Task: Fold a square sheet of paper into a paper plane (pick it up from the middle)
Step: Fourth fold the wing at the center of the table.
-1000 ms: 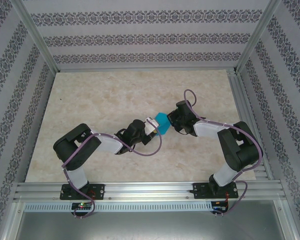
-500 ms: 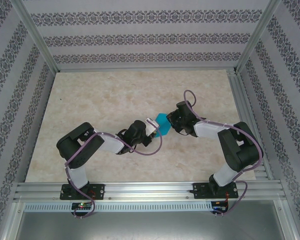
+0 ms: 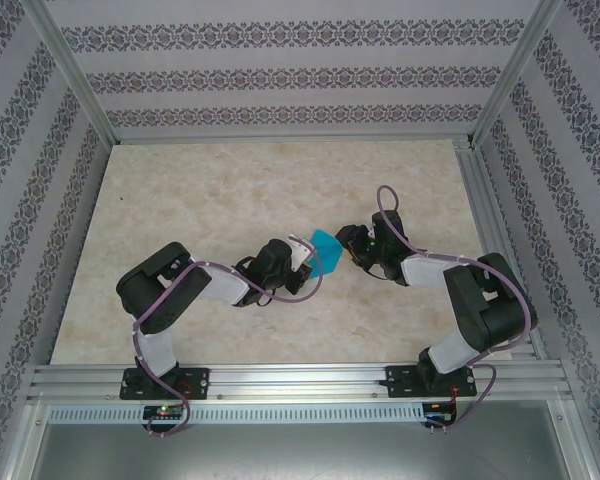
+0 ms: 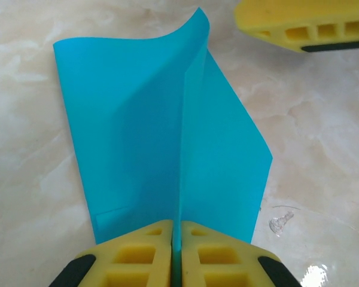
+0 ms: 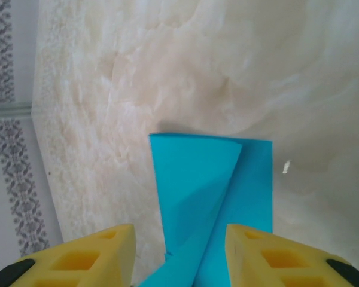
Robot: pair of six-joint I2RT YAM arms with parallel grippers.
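The square sheet of paper (image 3: 326,250) is teal-blue and folded, with a raised middle crease and two flaps spreading onto the table. My left gripper (image 3: 305,252) is shut on that crease; in the left wrist view the yellow pads (image 4: 137,254) pinch the paper (image 4: 131,119) at its near end. My right gripper (image 3: 348,246) stands open just right of the sheet. In the right wrist view the paper (image 5: 197,179) lies ahead of the open right gripper (image 5: 179,254), reaching in between the fingers, and no pad touches it. One right fingertip (image 4: 299,24) shows beyond the paper. The paper plane is being made from the sheet.
The marble tabletop (image 3: 210,190) stretches wide to the back and left. Patterned walls (image 3: 280,75) and an aluminium frame enclose it, with a rail (image 3: 300,378) along the near edge. A small clear speck (image 4: 279,221) lies on the table beside the paper.
My right gripper has opened and let go of the paper. My left gripper has closed onto the paper's crease.
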